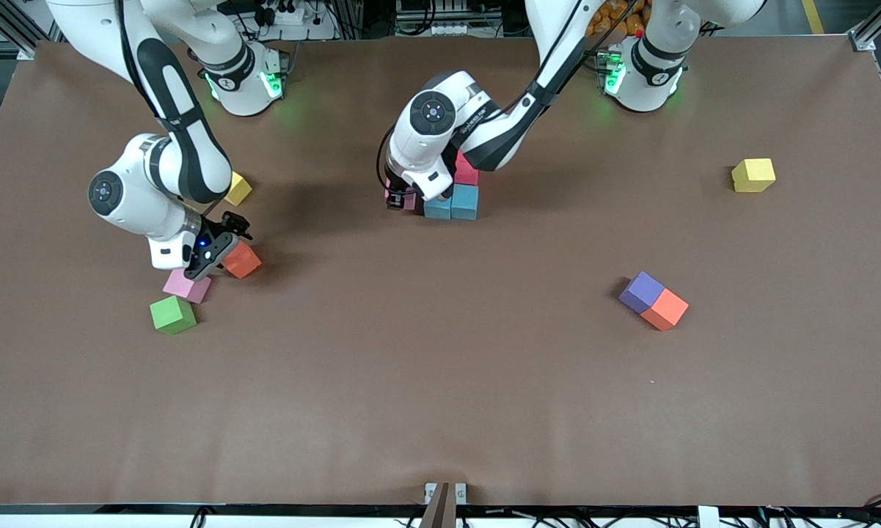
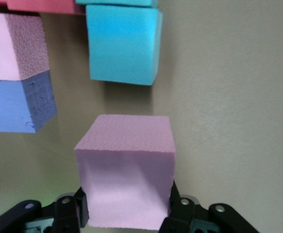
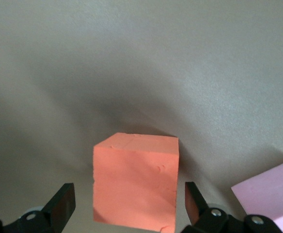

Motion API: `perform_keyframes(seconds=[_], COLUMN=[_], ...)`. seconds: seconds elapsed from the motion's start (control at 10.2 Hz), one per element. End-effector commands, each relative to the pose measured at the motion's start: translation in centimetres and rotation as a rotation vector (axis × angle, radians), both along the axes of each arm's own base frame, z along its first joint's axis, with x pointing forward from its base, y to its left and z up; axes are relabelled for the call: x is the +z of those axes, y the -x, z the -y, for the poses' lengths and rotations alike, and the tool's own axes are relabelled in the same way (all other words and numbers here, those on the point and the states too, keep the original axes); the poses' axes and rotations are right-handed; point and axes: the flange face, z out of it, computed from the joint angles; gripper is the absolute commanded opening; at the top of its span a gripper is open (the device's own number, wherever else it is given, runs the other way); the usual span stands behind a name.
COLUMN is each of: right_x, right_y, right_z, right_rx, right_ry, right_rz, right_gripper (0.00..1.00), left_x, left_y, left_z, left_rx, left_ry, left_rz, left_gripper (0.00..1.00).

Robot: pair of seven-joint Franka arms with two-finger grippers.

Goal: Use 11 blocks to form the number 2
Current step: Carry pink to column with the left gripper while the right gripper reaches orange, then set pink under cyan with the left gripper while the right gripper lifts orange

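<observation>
Your left gripper (image 2: 127,213) is clenched on a light purple foam cube (image 2: 126,174), low beside the half-built cluster of foam cubes (image 1: 455,199) mid-table, around 12 o'clock. You're mid-placement: next, set it flush against the blue cube (image 2: 16,104). Your right gripper (image 3: 129,206) is spread wide around the orange foam cube (image 3: 135,182) at 9 o'clock, not yet gripping.

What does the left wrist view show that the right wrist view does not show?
Only the left wrist view: the left gripper shut on a pink cube, near a light blue cube, a second pink cube and a purple cube. Only the right wrist view: the open right gripper around an orange cube. Both show the brown table.
</observation>
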Motion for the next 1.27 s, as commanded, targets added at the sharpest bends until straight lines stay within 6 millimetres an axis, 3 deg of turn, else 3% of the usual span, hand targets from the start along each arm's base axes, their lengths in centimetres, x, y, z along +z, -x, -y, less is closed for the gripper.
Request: perform_keyframes(seconds=[0.0, 0.2, 0.59, 0.88, 1.17], right_x=[-0.1, -0.3, -0.2, 0.6, 2.2], right_y=[0.9, 0.5, -0.4, -1.7, -3.2], right_z=[0.1, 0.0, -1.2, -1.7, -4.2], right_rx=[-0.035, -0.028, 0.01, 0.009, -0.044], right_ry=[-0.019, 0.001, 0.032, 0.03, 0.006], right_rz=[0.014, 0.044, 0.107, 0.132, 0.155], right_gripper=[1.0, 0.94, 0.57, 0.19, 0.13], left_x=[-0.4, -1.6, -3.1, -4.2, -4.8], left_y=[1.0, 1.5, 3.5, 4.4, 4.7], left_z=[0.5, 0.2, 0.2, -0.2, -0.4], left_rx=[0.03, 0.061, 0.002, -0.017, -0.01], left_ry=[-0.021, -0.024, -0.035, -0.041, -0.03], left_rz=[0.02, 0.074, 0.128, 0.14, 0.16], left_gripper=[0.19, 0.19, 0.19, 0.19, 0.19])
